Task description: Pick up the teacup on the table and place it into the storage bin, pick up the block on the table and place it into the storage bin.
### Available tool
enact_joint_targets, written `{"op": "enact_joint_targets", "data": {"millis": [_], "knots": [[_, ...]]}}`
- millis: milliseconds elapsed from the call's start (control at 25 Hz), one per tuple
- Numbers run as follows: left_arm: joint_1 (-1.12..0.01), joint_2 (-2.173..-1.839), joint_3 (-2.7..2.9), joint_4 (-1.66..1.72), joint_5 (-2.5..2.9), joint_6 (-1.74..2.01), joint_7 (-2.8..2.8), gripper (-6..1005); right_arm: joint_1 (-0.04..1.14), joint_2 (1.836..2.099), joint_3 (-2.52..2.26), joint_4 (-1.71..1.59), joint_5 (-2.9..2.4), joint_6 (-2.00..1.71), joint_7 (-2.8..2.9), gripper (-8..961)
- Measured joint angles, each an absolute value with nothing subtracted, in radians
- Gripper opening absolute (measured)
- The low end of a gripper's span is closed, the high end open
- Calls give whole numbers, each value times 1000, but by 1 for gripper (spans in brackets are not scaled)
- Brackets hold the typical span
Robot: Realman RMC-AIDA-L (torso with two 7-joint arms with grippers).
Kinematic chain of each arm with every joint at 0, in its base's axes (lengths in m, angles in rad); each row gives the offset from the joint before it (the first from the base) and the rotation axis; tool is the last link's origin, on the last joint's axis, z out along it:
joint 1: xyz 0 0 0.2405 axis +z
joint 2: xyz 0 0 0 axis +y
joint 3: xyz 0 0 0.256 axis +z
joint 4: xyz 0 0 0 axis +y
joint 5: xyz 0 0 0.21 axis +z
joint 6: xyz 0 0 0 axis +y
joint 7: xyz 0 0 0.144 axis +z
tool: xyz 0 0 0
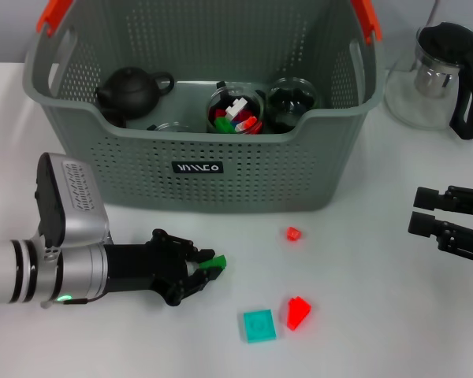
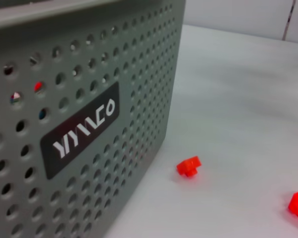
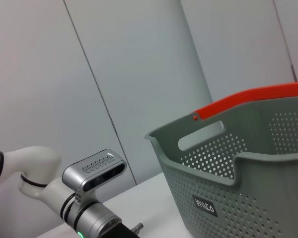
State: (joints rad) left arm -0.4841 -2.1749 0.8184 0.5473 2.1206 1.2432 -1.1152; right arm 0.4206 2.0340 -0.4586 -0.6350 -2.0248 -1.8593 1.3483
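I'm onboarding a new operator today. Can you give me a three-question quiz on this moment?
1. True or false: the left gripper is shut on a green block.
2. How many blocks lie loose on the table? A) one B) three C) five
3. Fill in: the black teapot sits inside the ____.

Key: 1 true; 2 B, small red block, red wedge block, teal block; 3 storage bin.

Grey perforated storage bin point(image 1: 142, 169) with orange-red handle tips and black label point(image 1: 197, 168) in white lettering, white bench point(image 1: 355, 260), black left tool point(image 1: 201, 272) gripping a green block point(image 1: 217, 262), teal square block point(image 1: 259, 325), two red blocks point(image 1: 299, 313), black teapot point(image 1: 130, 90) in the bin
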Motion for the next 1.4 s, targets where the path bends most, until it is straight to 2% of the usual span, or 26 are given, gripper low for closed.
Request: {"op": "enact_joint_targets", "data": {"millis": [240,480,720,760,1040,1280,1400], "knots": [[-484,-2175,825,560,2121,1244,-1121,151,420,2034,-459,-635,-2025,-1861,1348,496],[-470,-2173,821,595,2114,1291,-1141,169,420,2033,-459,-635,-2025,-1864,1348,496],[-450,-2157,812,681,2121,1459,-1250,188,420,2032,-459,-635,-2023,-1864,1348,496],[-449,-2135,766,707,2117,1611,-1279,191,420,2032,-459,-635,-2023,-1864,1348,495],[-531,-2092,505,694,2029,1945,-1355,212,425,2033,-459,-635,-2020,-1864,1348,495],[-648,-2053,443,774,1888,1875,-1675,231,432,2033,-461,-635,-2020,-1864,1348,495],[-730,-2008,524,867,1931,1723,-1896,240,434,2033,-463,-635,-2021,-1864,1348,496]]}}
